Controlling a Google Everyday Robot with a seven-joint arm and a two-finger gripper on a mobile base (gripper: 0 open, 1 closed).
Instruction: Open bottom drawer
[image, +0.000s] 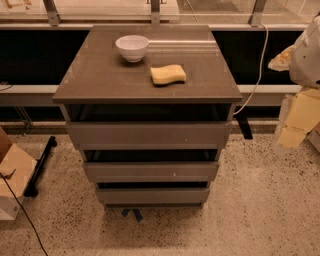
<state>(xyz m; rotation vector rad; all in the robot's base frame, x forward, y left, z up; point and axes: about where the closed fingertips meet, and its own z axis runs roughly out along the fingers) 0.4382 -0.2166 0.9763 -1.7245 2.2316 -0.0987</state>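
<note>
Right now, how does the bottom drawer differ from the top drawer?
The bottom drawer shows the narrowest, shortest front; the top drawer shows the widest, tallest. The bottom drawer sits just above the floor; the top drawer sits right under the countertop. Both are plain, grey-brown and handleless. The tool hangs at the right edge, apart from both.

**Grey-brown cabinet, white bowl, yellow sponge**

The surface (100, 75) is a plain grey-brown. The bottom drawer (152, 195) has the same plain grey-brown front, with a dark gap above it. On the surface, the bowl (132, 47) is white and the sponge (168, 74) is pale yellow. The floor (250, 215) is beige, speckled with dark flecks, and a small blue mark (132, 215) shows on it below the cabinet. The end effector (292, 132), at the right edge of the view and well apart from the drawers, looks pale yellow beneath a white arm (307, 55).
</note>
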